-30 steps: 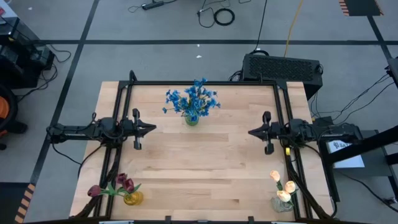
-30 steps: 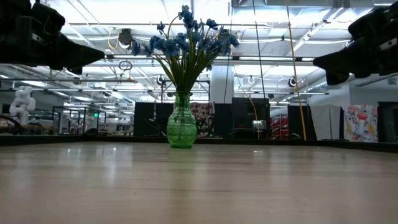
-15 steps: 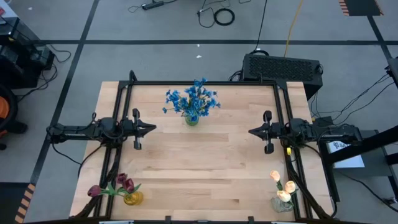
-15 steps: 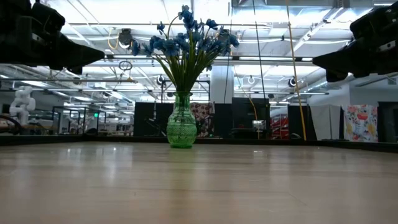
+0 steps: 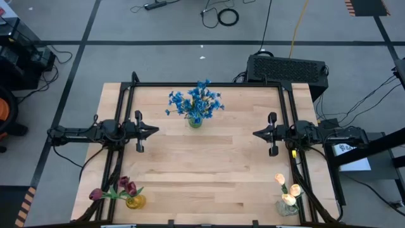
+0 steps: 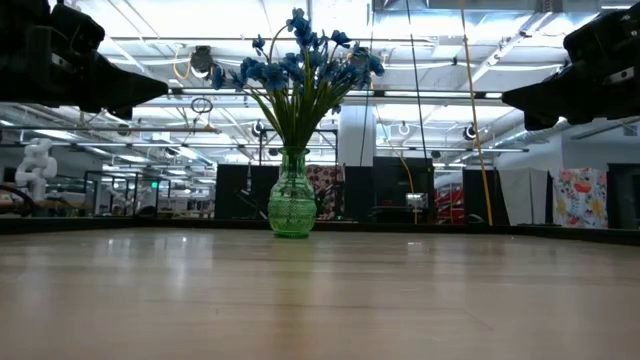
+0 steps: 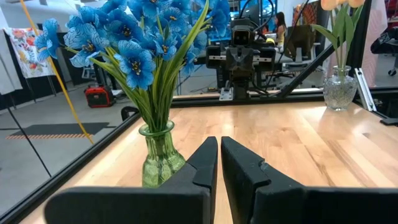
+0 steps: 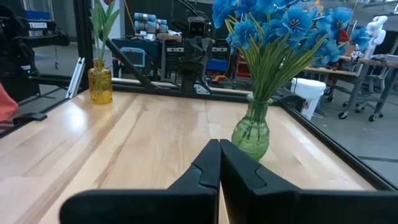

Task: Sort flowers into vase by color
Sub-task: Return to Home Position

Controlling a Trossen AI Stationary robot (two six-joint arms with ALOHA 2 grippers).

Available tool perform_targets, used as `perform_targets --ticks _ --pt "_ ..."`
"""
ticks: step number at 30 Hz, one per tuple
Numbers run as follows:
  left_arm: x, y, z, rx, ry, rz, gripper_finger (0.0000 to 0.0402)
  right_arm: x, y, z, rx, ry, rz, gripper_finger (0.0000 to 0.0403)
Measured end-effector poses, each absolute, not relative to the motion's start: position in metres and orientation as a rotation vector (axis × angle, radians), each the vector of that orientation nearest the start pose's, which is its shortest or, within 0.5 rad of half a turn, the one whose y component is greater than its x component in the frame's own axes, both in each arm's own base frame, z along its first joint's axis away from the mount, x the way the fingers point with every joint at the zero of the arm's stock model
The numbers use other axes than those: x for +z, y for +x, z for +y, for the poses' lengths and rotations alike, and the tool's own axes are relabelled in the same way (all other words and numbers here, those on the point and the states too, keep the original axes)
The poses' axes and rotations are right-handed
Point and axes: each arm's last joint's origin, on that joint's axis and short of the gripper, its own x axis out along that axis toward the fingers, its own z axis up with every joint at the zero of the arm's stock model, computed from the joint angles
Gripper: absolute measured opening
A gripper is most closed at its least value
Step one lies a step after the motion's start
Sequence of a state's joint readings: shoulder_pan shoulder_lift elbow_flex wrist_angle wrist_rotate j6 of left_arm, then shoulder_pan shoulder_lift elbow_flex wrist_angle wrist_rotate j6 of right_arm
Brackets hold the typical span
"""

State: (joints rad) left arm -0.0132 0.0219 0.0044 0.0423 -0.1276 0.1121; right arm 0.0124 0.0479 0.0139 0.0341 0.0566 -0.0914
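Both dark arms reach level over the table's side edges and point inward at each other. The left gripper [image 5: 155,131] and the right gripper [image 5: 255,134] are closed and empty. The small blue clustered blossoms [image 5: 195,102] stand upright in a ribbed green glass vase [image 6: 291,205] at the far middle of the pale wooden table [image 5: 209,171]. The low view shows only this bunch. The high view adds dark red tulips [image 5: 126,186] in a yellow vase [image 5: 134,202] at the near-left corner and cream-yellow tulips [image 5: 286,187] in a clear vase [image 5: 286,206] at the near-right corner.
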Motion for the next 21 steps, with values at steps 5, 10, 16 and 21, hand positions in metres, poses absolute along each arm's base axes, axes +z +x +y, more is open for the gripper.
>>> perform_targets --ticks 5,10,16,21 --pt "0.1673 0.0986 0.0024 0.116 0.110 -0.018 0.0030 0.1676 0.0999 -0.0003 -0.040 -0.081 0.004 0.0000" --pt "0.1673 0.0986 0.0024 0.116 0.110 -0.018 0.0030 0.1676 0.0999 -0.0003 -0.040 -0.081 0.003 0.0000" --pt "0.1673 0.0986 0.0024 0.116 0.110 -0.018 0.0030 0.1676 0.0999 -0.0002 -0.040 -0.080 0.003 0.0000" --pt "0.1673 0.0986 0.0024 0.116 0.110 -0.018 0.0030 0.1676 0.0999 -0.0002 -0.039 -0.080 0.003 0.0000"
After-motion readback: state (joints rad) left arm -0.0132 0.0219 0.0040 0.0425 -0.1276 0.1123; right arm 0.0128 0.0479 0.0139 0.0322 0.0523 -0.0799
